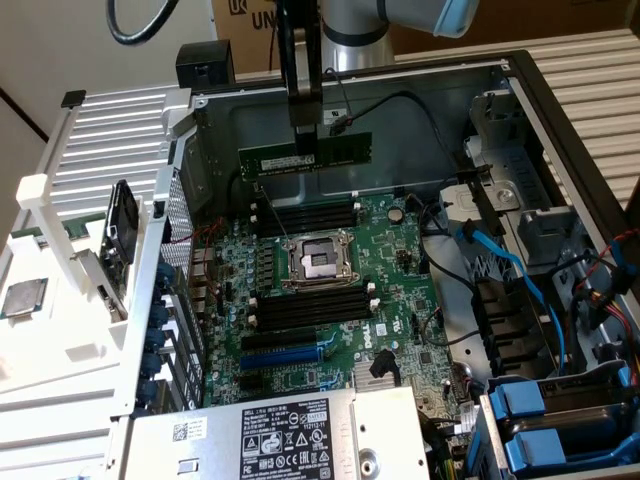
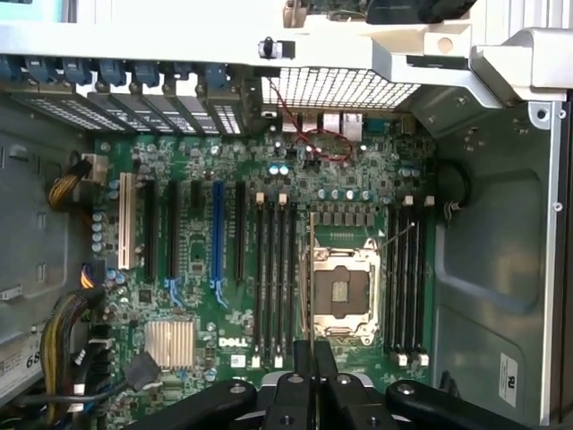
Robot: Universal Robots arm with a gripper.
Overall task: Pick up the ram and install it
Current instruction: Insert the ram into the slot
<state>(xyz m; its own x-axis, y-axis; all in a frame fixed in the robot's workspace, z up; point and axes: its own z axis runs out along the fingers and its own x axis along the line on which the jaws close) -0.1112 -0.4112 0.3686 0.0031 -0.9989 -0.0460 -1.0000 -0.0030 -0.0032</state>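
well, starting at the exterior view's left, a square silver processor chip [image 1: 22,297] lies on a white rack outside the case [image 1: 560,110]. it is no part of this job. moving toward the middle, the green motherboard [image 1: 400,260] lies flat on the case floor with the open processor socket [image 1: 318,262] at its centre. banks of black memory slots [image 1: 305,215] run on both sides of the socket.

above the far bank hangs the ram [image 1: 340,153], a long green stick held level and on edge. its length runs along the slots and it is clear of them, not seated. the gripper [image 1: 304,145] comes straight down onto it, jaws pinched on the two flat faces near the middle of the stick's length. in the wrist view the gripper [image 2: 313,354] shows its fingers drawn close together over the socket, with only a thin gap between them.

the stick looks light, stiff and thin, so weight should be no trouble. twisting is probably the bigger worry, as the board could flex or crack under a skewed load. its chips and lower contact edge look delicate. a hold on the upper part at mid-length, as here, seems right, since it keeps the contact edge free and the ends balanced.

further right, blue cables [image 1: 500,270] loop beside the board, well apart from the ram.
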